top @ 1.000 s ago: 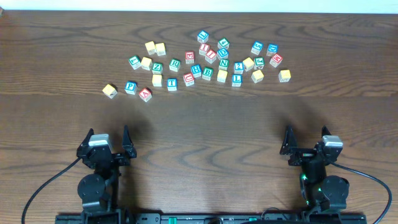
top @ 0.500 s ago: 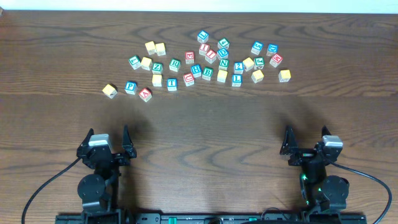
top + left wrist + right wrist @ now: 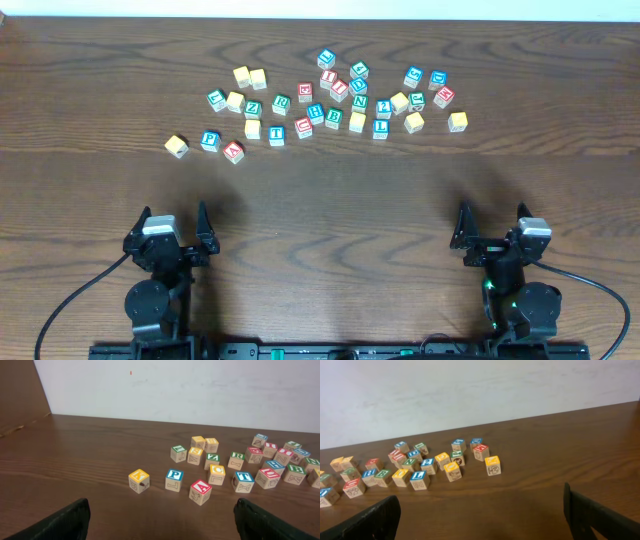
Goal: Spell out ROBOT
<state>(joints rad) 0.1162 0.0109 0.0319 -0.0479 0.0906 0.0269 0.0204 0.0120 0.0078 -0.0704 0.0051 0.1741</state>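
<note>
- Holding nothing in left gripper (image 3: 173,216) or right gripper (image 3: 492,216), both spread wide, raised above the table by the table's (image 3: 320,210) near edge.
- Lying well apart from both, among other cubes (image 3: 413,75) on the far side: R cube (image 3: 282,102), T cube (image 3: 277,135) nearer the arms, B cube (image 3: 334,118) to their right.
- Sitting just left of T cube: yellow cube (image 3: 252,128).
- Sitting just right of B cube: second yellow cube (image 3: 358,122).
- Not yet set in a row.

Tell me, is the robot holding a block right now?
No, nothing is held. The left gripper and right gripper are both open and empty, apart from the blocks.
</note>
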